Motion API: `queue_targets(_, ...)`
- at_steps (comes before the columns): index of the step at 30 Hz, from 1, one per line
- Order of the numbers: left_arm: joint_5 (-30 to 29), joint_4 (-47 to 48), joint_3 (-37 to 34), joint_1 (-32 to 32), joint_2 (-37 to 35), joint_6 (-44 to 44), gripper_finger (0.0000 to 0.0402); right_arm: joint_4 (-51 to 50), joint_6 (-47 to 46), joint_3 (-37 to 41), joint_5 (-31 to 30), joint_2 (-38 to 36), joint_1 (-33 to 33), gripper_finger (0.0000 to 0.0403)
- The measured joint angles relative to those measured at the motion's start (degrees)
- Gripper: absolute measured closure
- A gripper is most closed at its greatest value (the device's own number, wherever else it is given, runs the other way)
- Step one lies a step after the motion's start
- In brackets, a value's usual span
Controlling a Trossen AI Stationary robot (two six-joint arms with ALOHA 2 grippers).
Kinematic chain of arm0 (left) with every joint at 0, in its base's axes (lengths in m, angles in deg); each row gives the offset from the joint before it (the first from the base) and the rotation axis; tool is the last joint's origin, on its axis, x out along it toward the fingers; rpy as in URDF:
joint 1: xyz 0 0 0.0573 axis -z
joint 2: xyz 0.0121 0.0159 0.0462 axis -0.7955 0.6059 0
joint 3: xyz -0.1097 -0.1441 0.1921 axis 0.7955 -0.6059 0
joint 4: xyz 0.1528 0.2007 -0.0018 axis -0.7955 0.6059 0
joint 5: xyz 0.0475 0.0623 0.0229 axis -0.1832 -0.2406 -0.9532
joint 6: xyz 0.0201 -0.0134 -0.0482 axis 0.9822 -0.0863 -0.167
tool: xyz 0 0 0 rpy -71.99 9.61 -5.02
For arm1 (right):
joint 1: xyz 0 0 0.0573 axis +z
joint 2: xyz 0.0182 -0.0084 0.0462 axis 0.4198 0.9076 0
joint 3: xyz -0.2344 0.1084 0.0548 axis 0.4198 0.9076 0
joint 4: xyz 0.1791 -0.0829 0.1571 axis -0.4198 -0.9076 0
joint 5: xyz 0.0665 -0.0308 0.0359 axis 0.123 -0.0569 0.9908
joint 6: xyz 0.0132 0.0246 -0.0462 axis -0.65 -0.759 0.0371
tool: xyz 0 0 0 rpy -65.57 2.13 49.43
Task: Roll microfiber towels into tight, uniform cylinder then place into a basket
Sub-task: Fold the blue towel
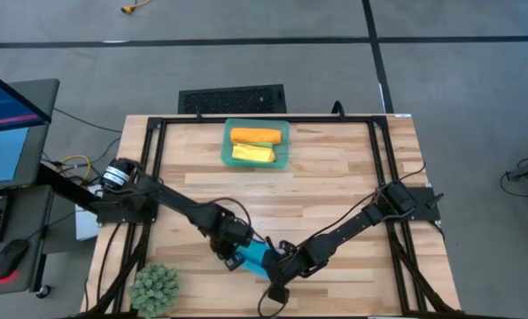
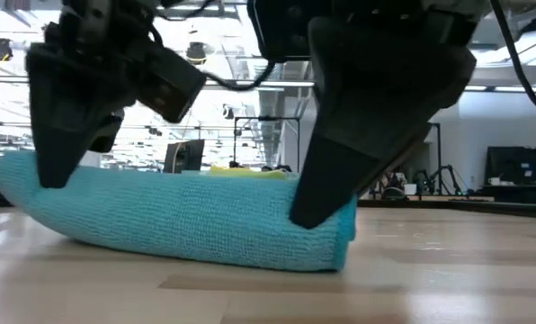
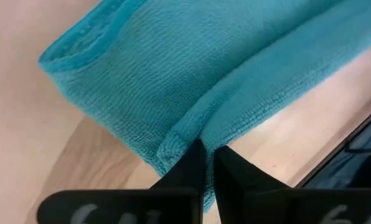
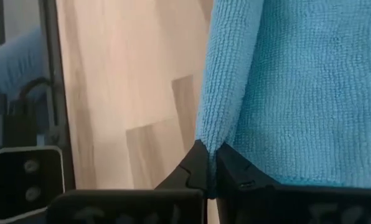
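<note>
A bright blue towel (image 2: 187, 216), folded but not yet rolled into a cylinder, lies on the wooden table near the front edge (image 1: 255, 258). My left gripper (image 1: 236, 252) is shut on the towel's left end, and my right gripper (image 1: 277, 266) is shut on its right end. At the far middle stands the teal basket (image 1: 228, 146), with an orange roll (image 1: 255, 136) and a yellow roll (image 1: 252, 154) lying in it. My left gripper pinches a hemmed edge of the towel (image 3: 184, 135) between its two fingertips, near the towel's left end (image 2: 34, 180). Its fingers come steeply from above. The towel lies on the table. One layer or several, I cannot tell. My right gripper pinches a narrow ridge of the cloth (image 4: 205, 132) at its fingertips, near the towel's right end (image 2: 326, 229). Its fingers slant down from above. That end of the roll rests on the table.
A spiky green plant ball (image 1: 155, 288) sits at the near left corner. A black frame (image 1: 153, 168) runs along the table's sides and far edge. Bare wood lies between the towel and the basket.
</note>
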Motion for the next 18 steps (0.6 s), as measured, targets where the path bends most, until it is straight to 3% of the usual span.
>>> queue_targets(8,1.20,0.97,-0.03,-4.60,0.00,-4.42,0.0395,-0.23,-6.19,0.01,-0.65,0.00,-0.09,0.0381)
queue_targets(18,-1.29,3.24,-1.65,-5.80,-0.04,-9.15,0.0395,1.49,-1.01,0.16,-4.29,0.00,0.20,0.0343)
